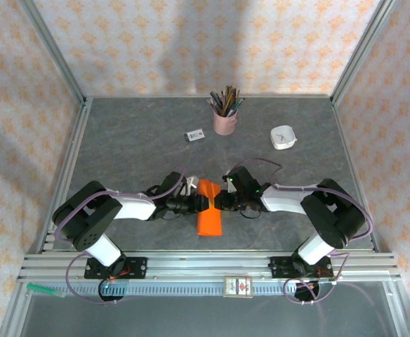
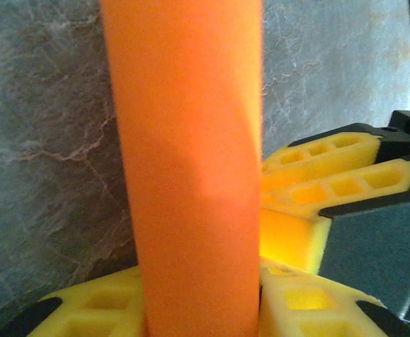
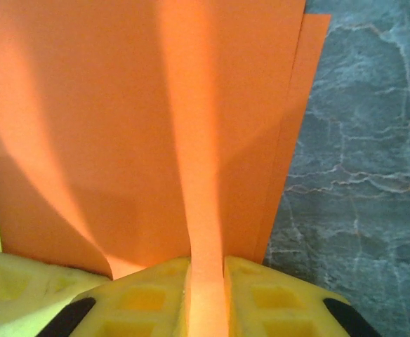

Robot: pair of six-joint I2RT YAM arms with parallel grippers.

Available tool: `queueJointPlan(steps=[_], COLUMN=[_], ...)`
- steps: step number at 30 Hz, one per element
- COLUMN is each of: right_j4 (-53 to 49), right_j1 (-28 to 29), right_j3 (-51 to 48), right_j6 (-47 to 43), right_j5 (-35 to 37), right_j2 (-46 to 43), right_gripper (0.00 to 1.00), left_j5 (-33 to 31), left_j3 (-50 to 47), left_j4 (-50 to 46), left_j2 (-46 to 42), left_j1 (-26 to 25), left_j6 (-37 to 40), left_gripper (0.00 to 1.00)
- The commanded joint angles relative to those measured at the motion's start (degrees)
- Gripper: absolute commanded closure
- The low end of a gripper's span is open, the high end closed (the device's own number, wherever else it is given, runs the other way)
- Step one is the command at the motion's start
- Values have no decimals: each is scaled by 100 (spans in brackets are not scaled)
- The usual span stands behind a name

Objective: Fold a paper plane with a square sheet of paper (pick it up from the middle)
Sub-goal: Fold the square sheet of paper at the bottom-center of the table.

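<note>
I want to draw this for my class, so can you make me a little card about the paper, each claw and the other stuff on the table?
paper: orange sheet, folded over in layers
right claw: shut on the orange sheet
left claw: a finger each side of the orange sheet, grip unclear
at the back: pink pencil cup, small white card, white dish
table: grey, marbled

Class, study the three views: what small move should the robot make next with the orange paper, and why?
Likely close the left pincer further to crease the fold: the orange paper bulges rounded between its fingers, whereas the right pincer pinches a thin ridge of it flat.
</note>
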Motion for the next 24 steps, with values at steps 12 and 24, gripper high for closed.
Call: queueJointPlan(steps=[12, 24], right_j4=[-1103, -668], right_j1=[-135, 174], right_j3=[475, -258], right_j6=[-536, 310], right_j5=[1013, 9], right_j2=[-821, -1177], right_gripper=[62, 72], left_j5=[-982, -839], left_j3=[242, 456], left_j4=[-1176, -1363], left_j2=[336, 464], left_j1=[52, 52], left_j6=[361, 187], left_gripper=[67, 68])
